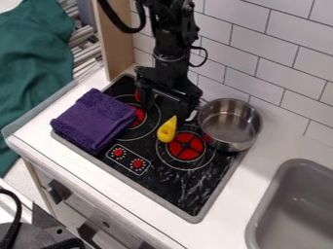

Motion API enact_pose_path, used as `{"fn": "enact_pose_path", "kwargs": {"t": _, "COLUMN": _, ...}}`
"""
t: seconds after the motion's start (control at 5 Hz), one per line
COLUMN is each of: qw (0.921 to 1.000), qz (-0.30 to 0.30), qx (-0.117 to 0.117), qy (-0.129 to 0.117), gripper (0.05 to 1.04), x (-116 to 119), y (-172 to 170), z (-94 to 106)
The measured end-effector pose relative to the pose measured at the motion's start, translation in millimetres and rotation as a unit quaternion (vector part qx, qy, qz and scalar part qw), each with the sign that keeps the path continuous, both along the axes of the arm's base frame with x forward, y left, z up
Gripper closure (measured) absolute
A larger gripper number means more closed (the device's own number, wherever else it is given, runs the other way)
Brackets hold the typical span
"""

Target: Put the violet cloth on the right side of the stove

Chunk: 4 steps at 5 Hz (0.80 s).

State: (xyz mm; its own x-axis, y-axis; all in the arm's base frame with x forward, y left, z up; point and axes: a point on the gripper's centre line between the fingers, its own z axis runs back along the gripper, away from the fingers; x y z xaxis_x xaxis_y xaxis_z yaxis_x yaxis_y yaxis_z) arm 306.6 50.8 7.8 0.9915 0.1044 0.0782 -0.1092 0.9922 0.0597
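The folded violet cloth lies over the left edge of the black stove, partly on the white counter. Above the rear part of the stove hangs my gripper, open and pointing down, with its two fingers apart. It is to the right of the cloth and does not touch it. Part of the stove's back is hidden behind the arm.
A yellow object is on the stove just in front of the gripper. The metal pot stands at the stove's right rear, near the tiled wall. A grey sink is at the lower right.
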Motion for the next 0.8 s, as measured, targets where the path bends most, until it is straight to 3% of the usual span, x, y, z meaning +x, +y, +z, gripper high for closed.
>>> {"fn": "enact_pose_path", "kwargs": {"t": 0.2, "qw": 0.9999, "qz": 0.000, "qx": -0.003, "qy": 0.014, "gripper": 0.072, "x": -4.6, "y": -0.5, "z": -8.1}}
{"fn": "enact_pose_path", "kwargs": {"t": 0.4, "qw": 0.9999, "qz": 0.008, "qx": -0.006, "qy": 0.011, "gripper": 0.072, "x": -11.3, "y": 15.7, "z": -13.5}}
{"fn": "enact_pose_path", "kwargs": {"t": 0.6, "qw": 0.9988, "qz": 0.046, "qx": 0.000, "qy": -0.013, "gripper": 0.072, "x": -19.0, "y": 56.6, "z": -4.0}}
{"fn": "enact_pose_path", "kwargs": {"t": 0.8, "qw": 0.9976, "qz": 0.067, "qx": 0.010, "qy": -0.017, "gripper": 0.072, "x": -26.7, "y": 86.6, "z": 2.7}}
